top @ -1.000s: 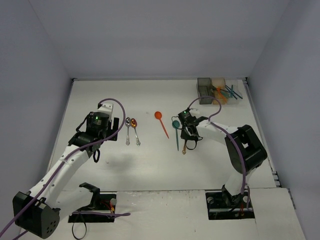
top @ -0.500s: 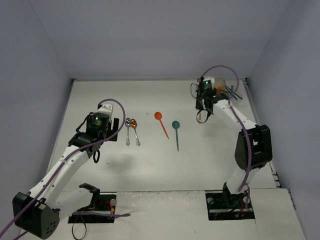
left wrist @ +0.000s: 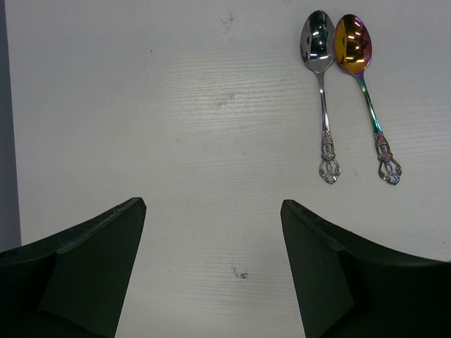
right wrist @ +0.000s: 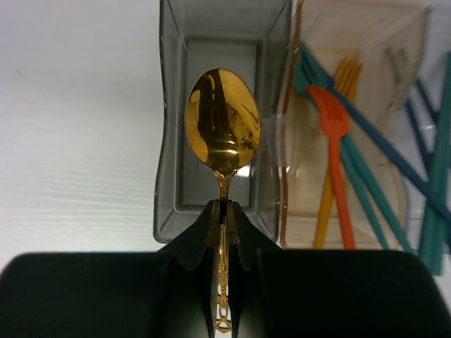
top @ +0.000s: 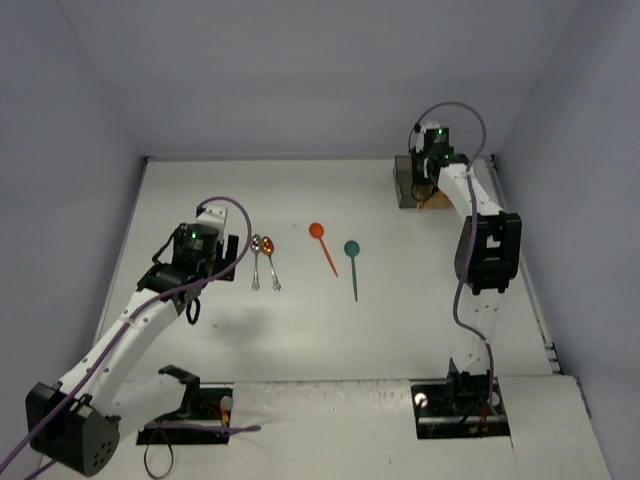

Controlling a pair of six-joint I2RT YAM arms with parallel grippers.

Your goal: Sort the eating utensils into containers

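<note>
My right gripper point(right wrist: 224, 205) is shut on the handle of a gold spoon point(right wrist: 222, 130), bowl forward, above the empty dark grey bin point(right wrist: 171, 162). Beside it, the orange-tan bin point(right wrist: 373, 211) holds an orange fork point(right wrist: 336, 148), a yellow fork and teal sticks. In the top view the right gripper point(top: 424, 188) is over the bins point(top: 404, 183) at the far right. My left gripper point(left wrist: 213, 204) is open and empty over bare table. A silver spoon point(left wrist: 320, 77) and an iridescent gold spoon point(left wrist: 361, 77) lie side by side ahead of it.
An orange spoon point(top: 322, 243) and a teal spoon point(top: 352, 262) lie on the middle of the white table point(top: 300, 330). Teal and blue chopsticks point(right wrist: 430, 162) lie right of the orange-tan bin. Grey walls close the table at the back and sides.
My right gripper has carried the gold spoon from beside the teal spoon at mid-table to the far right, over the dark grey bin. The left arm has not moved.
</note>
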